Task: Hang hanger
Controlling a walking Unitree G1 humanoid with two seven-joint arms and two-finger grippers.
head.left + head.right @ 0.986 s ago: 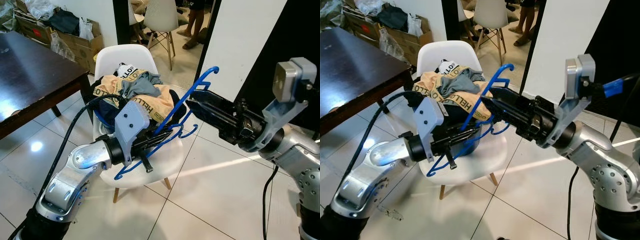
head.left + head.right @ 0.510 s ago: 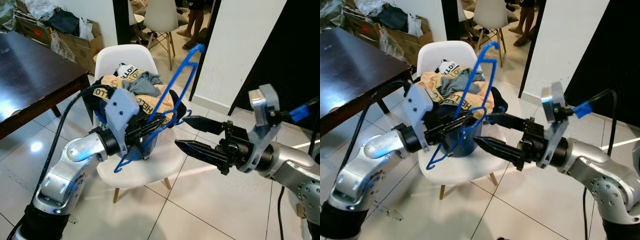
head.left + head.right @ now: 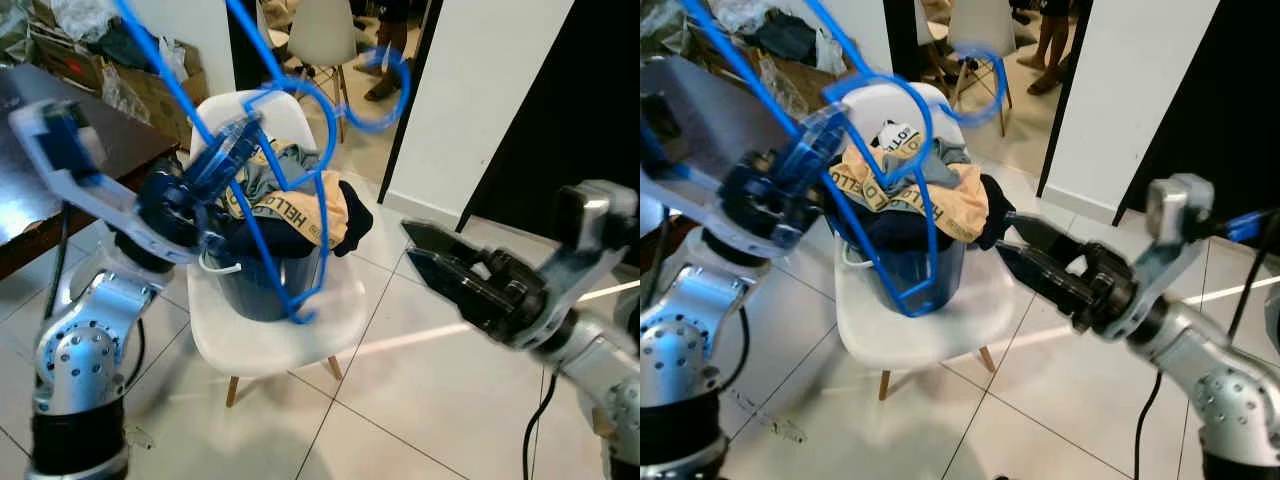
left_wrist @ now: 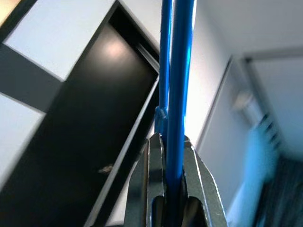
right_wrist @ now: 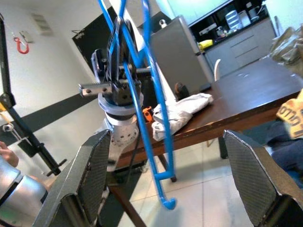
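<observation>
Blue hanger [image 3: 268,150] sits pinched in our left gripper [image 3: 232,140], raised at our ten o'clock above the chair [image 3: 290,340]; its upper bars run off the top edge and motion blur smears its hook at twelve. Our left wrist view shows what the eye views blur: both fingers [image 4: 147,189] pressed tight on a blue bar, against a dark doorway. At twelve the chair carries a bucket [image 3: 262,288] heaped with clothes [image 3: 298,205], its front crossed by the hanger. Our right gripper [image 3: 455,268] hovers at two o'clock, apart from the hanger; its wrist view shows the fingers [image 5: 253,175] spread wide, with a table [image 5: 236,101] beyond.
</observation>
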